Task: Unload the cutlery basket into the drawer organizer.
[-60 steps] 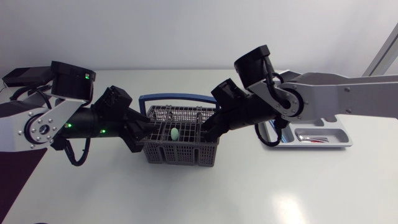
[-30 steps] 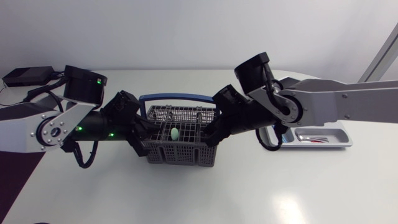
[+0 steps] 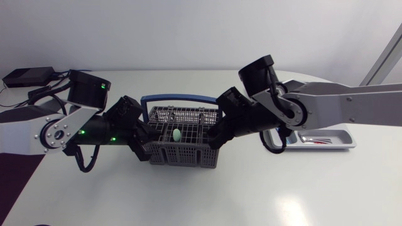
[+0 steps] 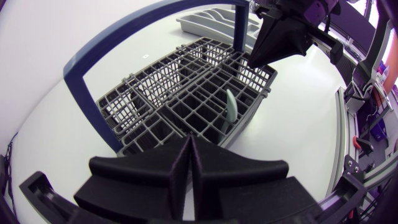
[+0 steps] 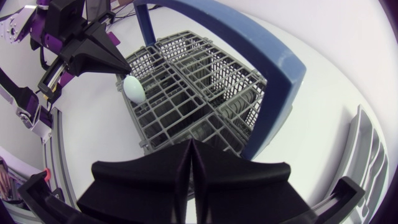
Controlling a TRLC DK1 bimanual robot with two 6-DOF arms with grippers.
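Note:
The grey cutlery basket [image 3: 182,155] with a blue handle [image 3: 179,98] stands mid-table. A pale green utensil handle [image 3: 178,134] sticks up from one of its cells. My left gripper [image 3: 146,145] is at the basket's left wall, fingers pressed together; in its own view the tip [image 4: 189,146] meets the basket's near rim [image 4: 134,134], the green handle [image 4: 230,109] ahead. My right gripper [image 3: 215,137] is shut at the right wall, its tip [image 5: 191,149] over the basket's rim [image 5: 155,146]. Neither shows anything between its fingers. The drawer organizer [image 3: 336,145] lies at the right, holding some cutlery.
My right arm [image 3: 326,107] runs above the organizer's left part. In each wrist view the other gripper shows beyond the basket: the right one [image 4: 264,59] and the left one [image 5: 115,65]. A black box [image 3: 28,76] sits at the far left.
My left gripper has shut its fingers and shifted right, up to the basket's left wall. The right arm has edged slightly; the basket stays put.

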